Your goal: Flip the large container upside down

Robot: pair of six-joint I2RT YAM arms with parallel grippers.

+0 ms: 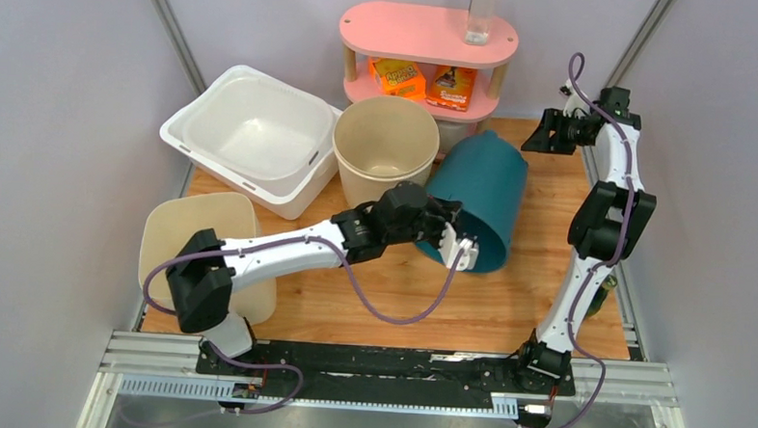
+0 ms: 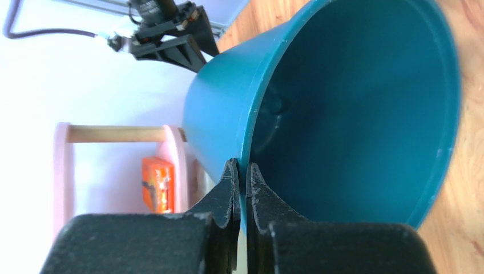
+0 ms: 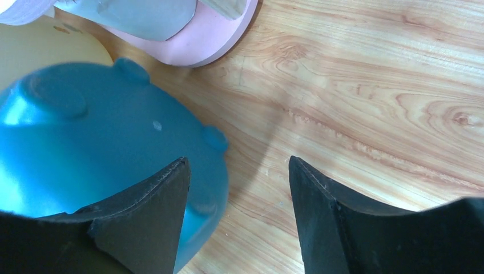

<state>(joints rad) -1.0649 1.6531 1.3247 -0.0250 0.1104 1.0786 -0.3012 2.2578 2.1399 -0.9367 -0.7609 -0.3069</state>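
The large teal container (image 1: pixel 487 195) lies tipped on its side on the wooden table, its mouth facing the near edge and its base towards the back. My left gripper (image 1: pixel 459 248) is shut on its rim; in the left wrist view the gripper (image 2: pixel 242 168) pinches the teal wall (image 2: pixel 354 114), one finger inside and one outside. My right gripper (image 1: pixel 536 134) is open and empty, raised at the back right. In the right wrist view the right gripper (image 3: pixel 237 160) hangs above the table beside the container's base (image 3: pixel 103 137), not touching it.
A beige bucket (image 1: pixel 385 147) stands upright just left of the teal container. A white tub (image 1: pixel 253 131) sits at the back left. A beige bin (image 1: pixel 205 240) lies at the near left. A pink shelf (image 1: pixel 426 38) with orange boxes (image 1: pixel 398 77) stands behind.
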